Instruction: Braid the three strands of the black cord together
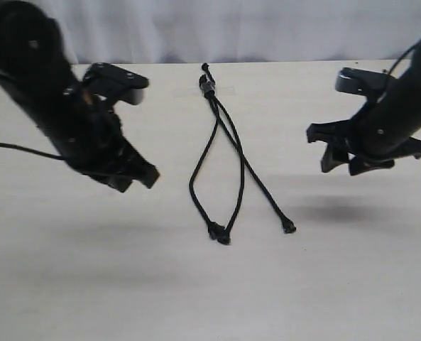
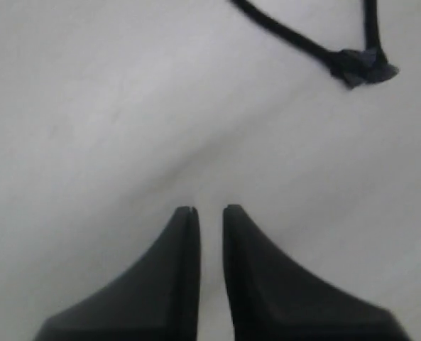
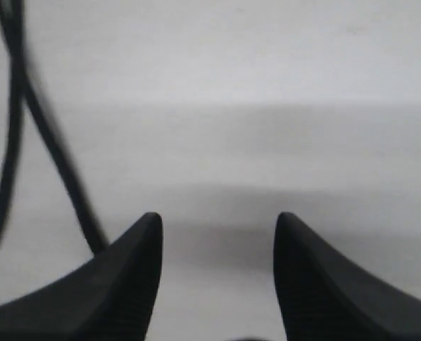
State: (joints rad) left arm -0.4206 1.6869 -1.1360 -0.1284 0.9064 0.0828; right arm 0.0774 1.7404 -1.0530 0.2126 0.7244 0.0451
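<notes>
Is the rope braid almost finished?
Not really. The three strands only cross loosely below the knot, lying flat on the table. Nothing is in hand: both jaws are empty, away from them. Nearly all the braiding is left.

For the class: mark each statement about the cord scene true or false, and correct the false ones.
1. The cord lies on the table. True.
2. The right hand grips a strand. False: its jaws stand open and empty, apart from the cord.
3. Two tips lie together, while the third tip lies apart. True.
4. The strands are fully braided. False: they lie loose and only cross each other.
5. The left hand touches the cord. False: it is off to the side and holds nothing.
</notes>
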